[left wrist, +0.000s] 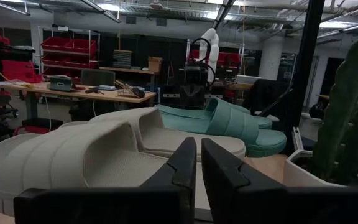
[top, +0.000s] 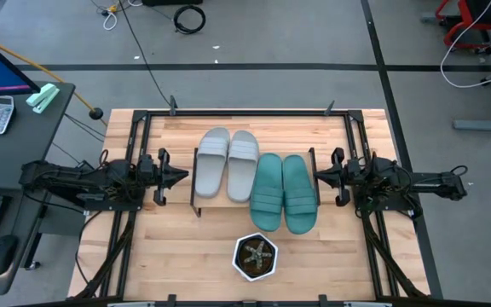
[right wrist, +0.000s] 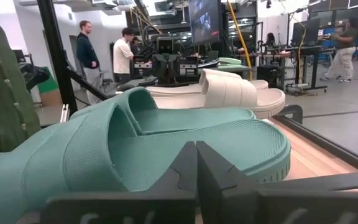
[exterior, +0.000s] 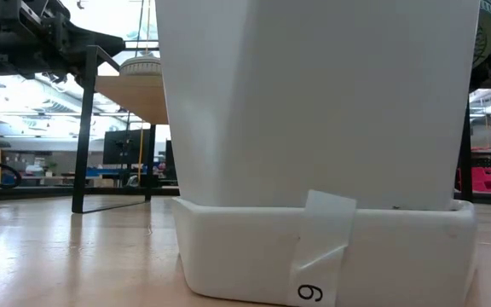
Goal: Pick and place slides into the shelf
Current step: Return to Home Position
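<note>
The left jaws are clenched with nothing in them, as the left wrist view shows: two dark fingers standing close side by side with only a thin slit between. The right jaws are clenched too and hold nothing, their fingers pressed together in the right wrist view. From above, the left arm lies level at the left side of the desk, its tip just beside the left end of the shelf, and the right arm mirrors it at the right end. All four slides lie on top of the shelf, side by side. The two light grey slides take the left half, touching each other. The two teal slides take the right half, also touching, and sit a little nearer the potted plant than the grey pair. The plant stands on the desk just in front of the shelf, apart from it. In the low view its white pot fills most of the picture, and a taped label on its base carries a single digit.
</note>
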### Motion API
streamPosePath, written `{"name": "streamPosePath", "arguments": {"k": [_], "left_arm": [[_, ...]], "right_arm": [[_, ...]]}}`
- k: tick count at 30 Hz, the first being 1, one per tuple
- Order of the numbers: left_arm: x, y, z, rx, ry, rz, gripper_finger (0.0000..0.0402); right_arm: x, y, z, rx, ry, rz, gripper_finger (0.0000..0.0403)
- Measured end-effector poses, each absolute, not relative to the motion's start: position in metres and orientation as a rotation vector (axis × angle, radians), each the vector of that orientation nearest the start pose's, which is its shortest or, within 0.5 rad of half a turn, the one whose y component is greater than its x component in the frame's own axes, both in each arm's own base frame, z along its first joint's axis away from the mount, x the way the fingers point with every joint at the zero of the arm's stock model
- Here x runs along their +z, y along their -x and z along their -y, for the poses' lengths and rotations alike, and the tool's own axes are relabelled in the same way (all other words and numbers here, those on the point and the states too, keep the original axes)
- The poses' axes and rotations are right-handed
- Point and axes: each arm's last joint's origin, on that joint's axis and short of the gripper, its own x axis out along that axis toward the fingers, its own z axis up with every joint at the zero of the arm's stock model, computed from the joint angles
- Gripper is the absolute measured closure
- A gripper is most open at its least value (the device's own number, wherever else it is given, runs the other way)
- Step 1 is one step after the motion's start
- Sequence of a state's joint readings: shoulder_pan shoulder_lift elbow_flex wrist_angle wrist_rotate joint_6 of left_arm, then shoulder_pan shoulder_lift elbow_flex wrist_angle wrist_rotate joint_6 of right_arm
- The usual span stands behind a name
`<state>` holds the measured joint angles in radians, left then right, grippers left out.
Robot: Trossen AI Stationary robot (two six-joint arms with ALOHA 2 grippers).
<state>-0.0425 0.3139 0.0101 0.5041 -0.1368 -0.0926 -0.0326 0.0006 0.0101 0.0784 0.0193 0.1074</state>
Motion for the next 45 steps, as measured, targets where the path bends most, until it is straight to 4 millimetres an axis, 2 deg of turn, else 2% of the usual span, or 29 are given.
{"name": "streamPosePath", "arguments": {"k": [7,18,27,38,45], "left_arm": [[0.1882,-0.1152,0.001,0.084,0.11,0.204,0.0361],[0.1882,-0.1152,0.001,0.084,0.111,0.204,0.0374],[0.1882,-0.1152,0.001,0.084,0.111,0.204,0.0361],[0.1882,-0.1152,0.001,0.084,0.11,0.204,0.0374],[0.1881,-0.1152,0.001,0.084,0.111,0.204,0.0363]], "right_arm": [[0.1773,-0.096,0.0037,-0.048,-0.103,0.097,0.0401],[0.1743,-0.0962,0.0037,-0.05,-0.096,0.063,0.039],[0.1746,-0.0962,0.0038,-0.051,-0.094,0.063,0.0389],[0.1745,-0.0962,0.0038,-0.051,-0.093,0.063,0.0386],[0.1747,-0.0962,0.0038,-0.051,-0.093,0.063,0.0388]]}}
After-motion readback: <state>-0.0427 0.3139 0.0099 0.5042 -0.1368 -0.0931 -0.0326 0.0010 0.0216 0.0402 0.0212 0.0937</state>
